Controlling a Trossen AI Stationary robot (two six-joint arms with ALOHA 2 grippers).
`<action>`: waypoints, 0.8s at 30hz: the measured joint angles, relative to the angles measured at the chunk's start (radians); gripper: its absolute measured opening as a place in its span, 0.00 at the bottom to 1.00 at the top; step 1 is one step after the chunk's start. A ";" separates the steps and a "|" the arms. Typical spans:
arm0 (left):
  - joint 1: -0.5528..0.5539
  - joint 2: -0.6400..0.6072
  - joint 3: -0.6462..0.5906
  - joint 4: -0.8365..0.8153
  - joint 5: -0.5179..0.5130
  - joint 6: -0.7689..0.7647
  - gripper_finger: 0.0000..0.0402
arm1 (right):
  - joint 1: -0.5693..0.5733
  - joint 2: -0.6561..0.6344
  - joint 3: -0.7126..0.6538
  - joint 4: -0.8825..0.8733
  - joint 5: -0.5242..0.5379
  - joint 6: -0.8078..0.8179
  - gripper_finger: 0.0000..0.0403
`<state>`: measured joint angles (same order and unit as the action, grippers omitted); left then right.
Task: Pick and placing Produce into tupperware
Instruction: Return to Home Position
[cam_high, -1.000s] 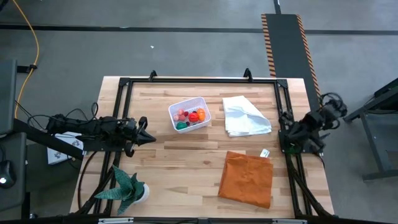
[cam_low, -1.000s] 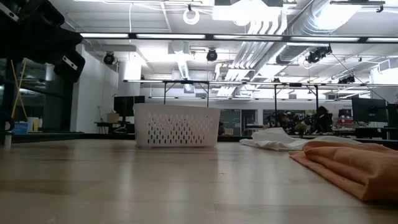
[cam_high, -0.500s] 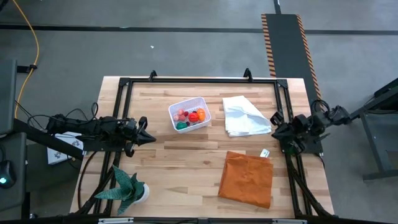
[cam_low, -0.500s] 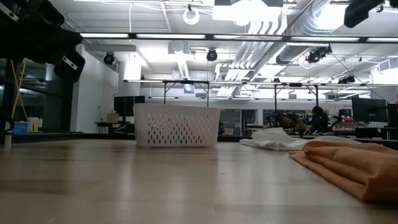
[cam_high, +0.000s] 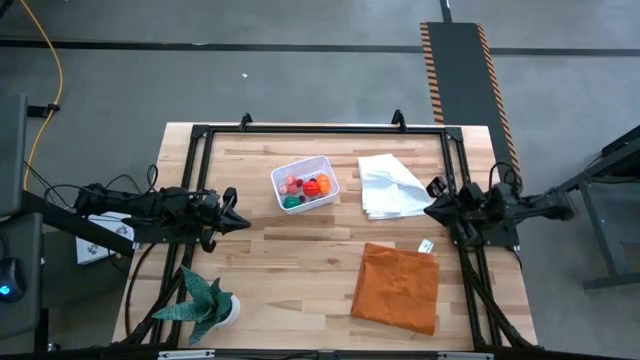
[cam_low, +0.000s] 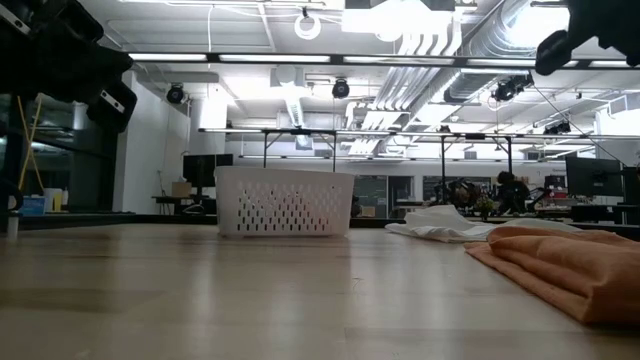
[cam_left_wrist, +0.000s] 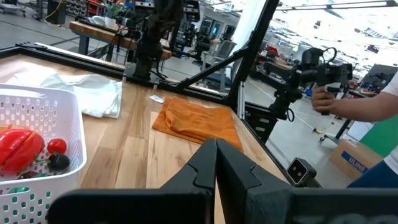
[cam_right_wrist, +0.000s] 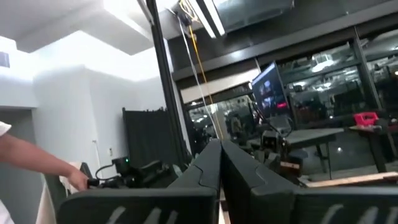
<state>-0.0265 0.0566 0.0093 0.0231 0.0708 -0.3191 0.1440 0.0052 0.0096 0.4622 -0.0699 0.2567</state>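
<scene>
1. Both jaws are pinched fully closed, nothing held.
2. Positions: left gripper (cam_high: 240, 222) over the table's (cam_high: 300, 260) left side, tip toward the tupperware (cam_high: 298, 165); right gripper (cam_high: 430, 209) at the right edge, just beside the white cloth (cam_high: 395, 187).
3. Visible produce (cam_high: 308, 187) sits inside the tupperware.

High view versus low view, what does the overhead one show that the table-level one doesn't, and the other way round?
Only the high view shows the small red, orange and green toy produce lying inside the white perforated plastic tub, the green spiky potted plant, and where the claws sit: left claw left of the tub, right claw beside the crumpled white cloth. Only the low view shows the tub's holed side wall and the room's ceiling lights. Both show the tub, the white cloth, the folded orange cloth and the wooden table.
</scene>
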 joint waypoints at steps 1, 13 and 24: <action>0.000 0.000 0.000 0.000 0.000 0.000 0.00 | -0.017 0.001 0.001 0.006 -0.013 0.004 0.00; 0.000 0.000 0.000 0.000 0.000 0.000 0.00 | -0.173 0.000 0.001 -0.094 -0.210 -0.022 0.00; 0.000 0.000 0.000 0.000 0.000 0.000 0.00 | -0.266 0.000 0.001 -0.273 -0.211 -0.066 0.00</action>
<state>-0.0265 0.0566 0.0093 0.0231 0.0708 -0.3195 -0.1224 0.0052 0.0101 0.1894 -0.2806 0.1911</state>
